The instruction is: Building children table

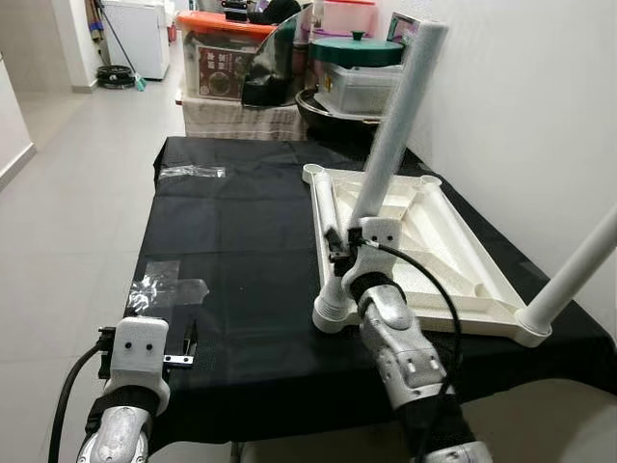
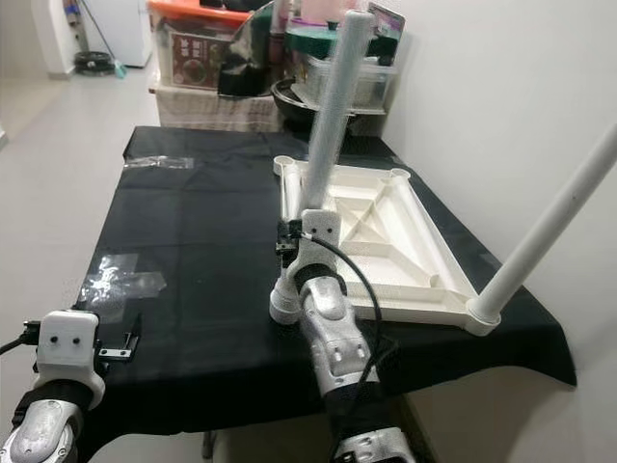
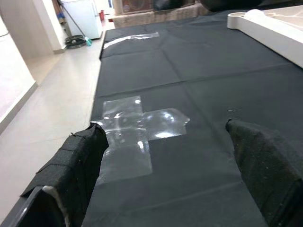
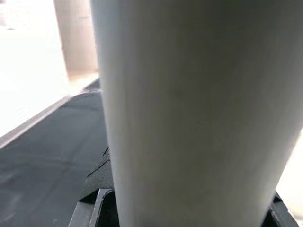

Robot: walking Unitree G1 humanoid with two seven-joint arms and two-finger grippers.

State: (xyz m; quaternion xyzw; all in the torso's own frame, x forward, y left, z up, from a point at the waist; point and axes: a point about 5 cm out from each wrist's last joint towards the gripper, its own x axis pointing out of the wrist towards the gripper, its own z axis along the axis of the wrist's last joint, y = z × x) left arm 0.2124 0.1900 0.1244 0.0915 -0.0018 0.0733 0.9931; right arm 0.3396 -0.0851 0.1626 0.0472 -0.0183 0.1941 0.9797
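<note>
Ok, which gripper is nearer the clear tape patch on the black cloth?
Left. The left gripper hovers open right over the tape patch; the right gripper is across the table, clamped on a white leg.

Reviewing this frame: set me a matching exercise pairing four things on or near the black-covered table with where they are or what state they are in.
Things:
1. white table leg
2. upturned tabletop
3. clear tape
4. left gripper

Places or states:
A. stuck flat on the black cloth
B. open, hovering over the cloth
C. held by the right gripper, standing in a corner socket
D. lying underside up on the cloth

Pairs: 1-C, 2-D, 3-A, 4-B
</note>
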